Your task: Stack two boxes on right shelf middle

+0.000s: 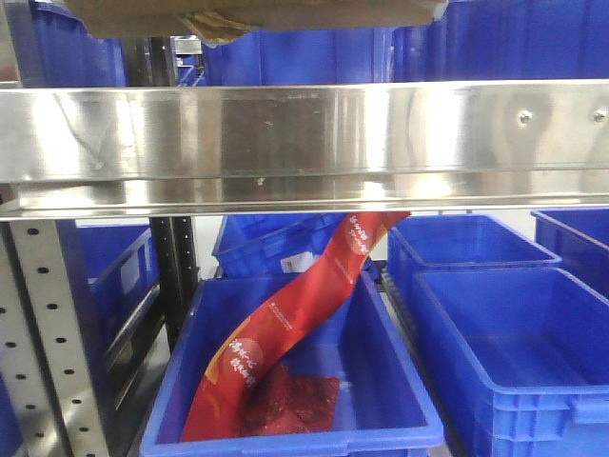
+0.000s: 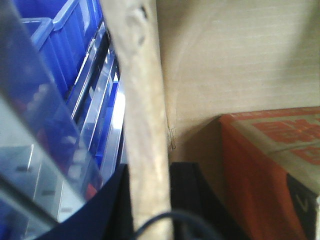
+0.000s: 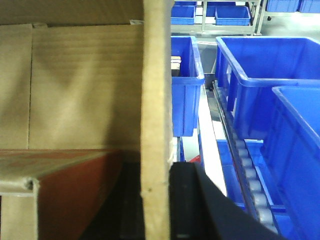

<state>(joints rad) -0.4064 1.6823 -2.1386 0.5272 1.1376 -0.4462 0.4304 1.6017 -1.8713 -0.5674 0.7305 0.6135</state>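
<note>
Stainless steel shelf (image 1: 304,133), blue bins (image 1: 514,352) below, both tools clamping cardboard box (image 3: 85,85) walls

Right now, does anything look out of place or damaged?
Yes: a long red printed pouch slumps diagonally out of the front blue bin toward the steel shelf rail, instead of lying inside it.

Each wrist's gripper (image 3: 157,200) clamps a thin upright edge.

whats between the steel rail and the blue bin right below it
A red printed bag spans that gap in the front view: its top disappears behind the rail, and its lower end rests inside the bin.
</note>
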